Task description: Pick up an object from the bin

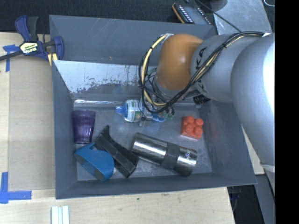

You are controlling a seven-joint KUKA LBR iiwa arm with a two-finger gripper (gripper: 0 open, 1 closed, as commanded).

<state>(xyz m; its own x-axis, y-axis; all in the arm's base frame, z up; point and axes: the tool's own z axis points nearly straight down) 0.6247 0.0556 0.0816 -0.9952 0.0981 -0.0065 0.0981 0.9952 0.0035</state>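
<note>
— How's the bin?
— Scuffed grey metal bin (140,76), sloped walls. My claw (155,116) hangs mid-bin by a small clear blue-capped bottle (131,111); open or closed, I can't tell. Shiny steel cylinder (161,152) lies near the front.

A: What lies at the left?

B: A purple see-through cup (83,126). Nearer to the camera than it is a blue rounded piece (96,161).

A: And beside the blue piece?

B: A black angled part (114,152). It touches the blue piece on the right side, and one arm of it points up toward the cup.

A: In the middle?

B: A cylinder (163,154), lying on its side and slanted. It is shiny metal, with a black band right of the middle. The left end is just beside the black angled part.

A: On the right?

B: An orange-red block (192,127) with round studs, behind the cylinder's right end and apart from it.
</note>
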